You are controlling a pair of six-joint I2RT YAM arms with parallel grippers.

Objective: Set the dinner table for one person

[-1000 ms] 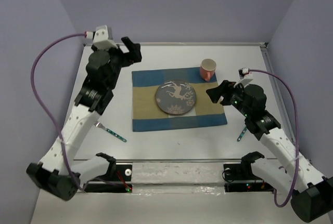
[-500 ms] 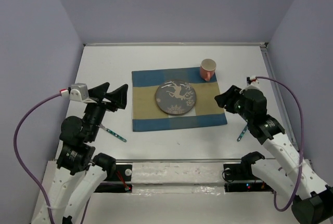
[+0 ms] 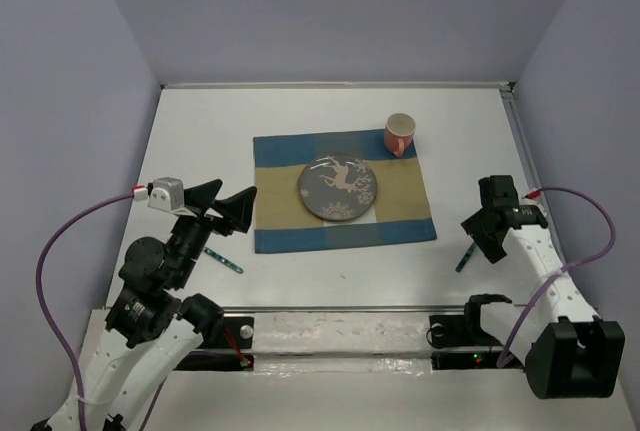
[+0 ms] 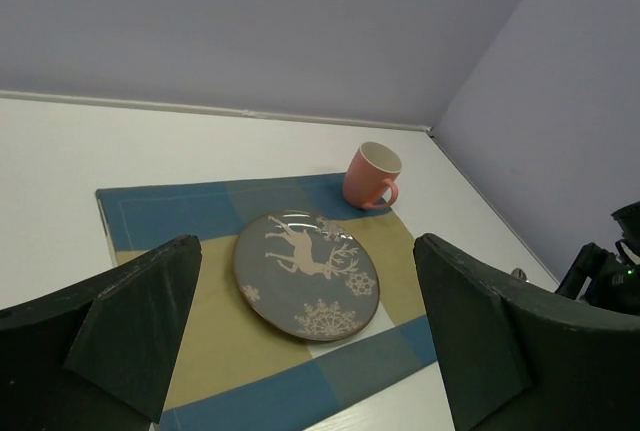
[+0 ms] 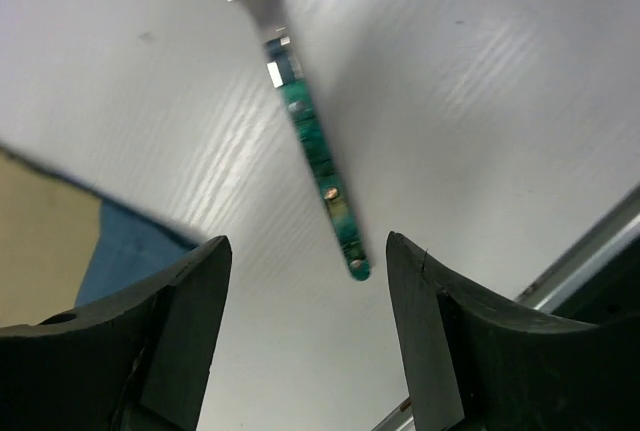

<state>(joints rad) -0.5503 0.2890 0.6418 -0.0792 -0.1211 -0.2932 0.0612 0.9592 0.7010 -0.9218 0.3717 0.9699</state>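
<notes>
The white surface (image 3: 200, 131) carries a checked placemat (image 3: 345, 221) in blue and tan near its middle. A grey plate (image 3: 340, 189) with a pale deer pattern sits on the middle of the placemat, and a pink mug (image 3: 400, 134) stands upright on its far right corner, apart from the plate.

The left claw (image 3: 225, 203) hangs above the surface just left of the placemat with its fingers (image 4: 140, 331) spread wide and nothing between them. Its wrist camera looks across the placemat to the plate (image 4: 306, 274) and the mug (image 4: 371, 175). Below that arm lies a teal-handled piece of cutlery (image 3: 225, 260) (its head is hidden by the arm).

The right claw (image 3: 480, 238) is low over the surface to the right of the placemat, pointing down at a spoon (image 3: 465, 254) with a teal handle. In the right wrist view the spoon (image 5: 315, 151) lies flat on the surface between the two fingers (image 5: 170, 331), which stand apart on either side without touching it, so this claw (image 5: 300, 261) is open and holds nothing. A corner of the placemat (image 5: 60, 241) shows at the left edge there.
</notes>
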